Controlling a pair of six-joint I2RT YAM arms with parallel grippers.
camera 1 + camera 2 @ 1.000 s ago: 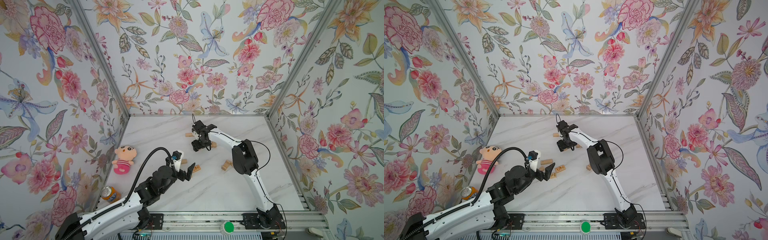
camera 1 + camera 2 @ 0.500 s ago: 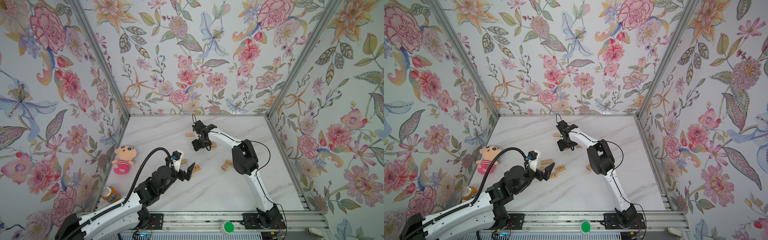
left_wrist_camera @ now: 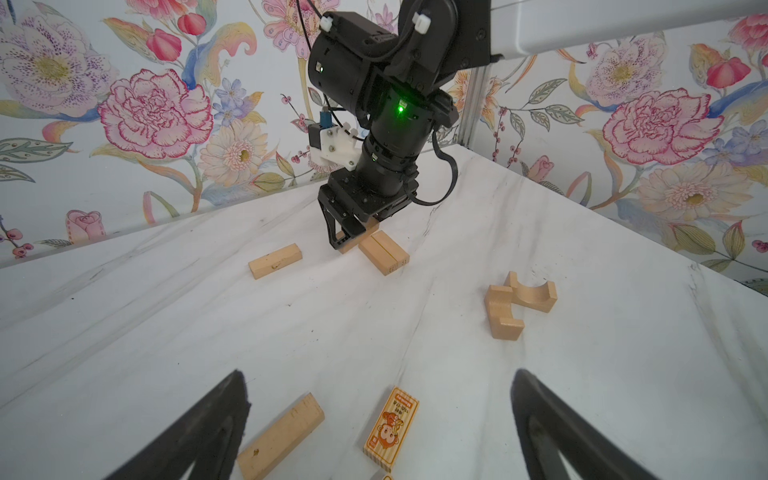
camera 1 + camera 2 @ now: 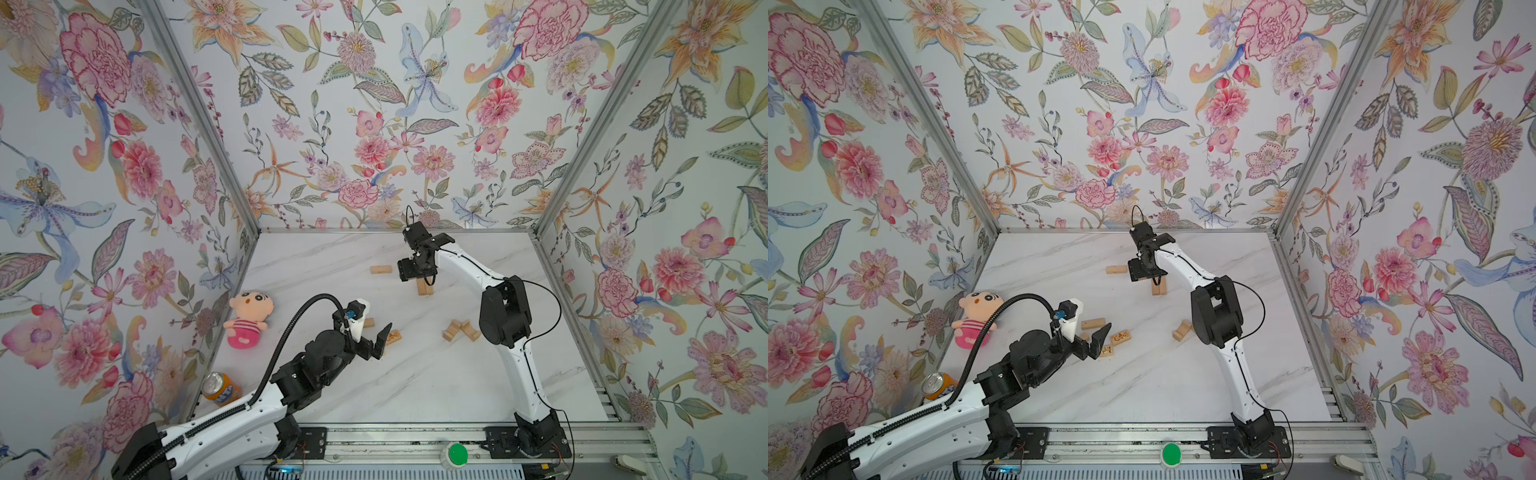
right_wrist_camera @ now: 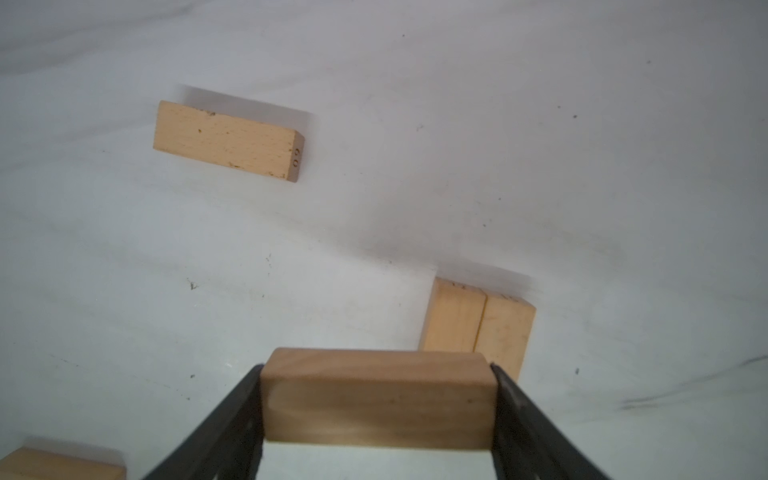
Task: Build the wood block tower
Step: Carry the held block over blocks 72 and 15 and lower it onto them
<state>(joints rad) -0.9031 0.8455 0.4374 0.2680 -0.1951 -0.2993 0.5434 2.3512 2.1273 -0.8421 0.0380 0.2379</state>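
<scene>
We have the white marble table with flowered walls on three sides. It has wide bare room between the two arms and along its near edge.

Our left gripper is held high with its fingers spread wide and nothing between them. Our right gripper clamps the held block by its two ends.

An orange can stands at the table's edge, well behind the left fingers, and its label is unreadable.

The tower, so far two blocks lying side by side and touching, sits just past one right finger. We cannot tell whether the held block touches it.

Well ahead of the right fingertips, a lone block bears two stamped digits on its end, a 0 and a 6 or 9.

Between the left fingertips lies a printed block showing a cartoon monkey under an orange banner, its writing too small to read. A plain block lies close inside one left finger.
</scene>
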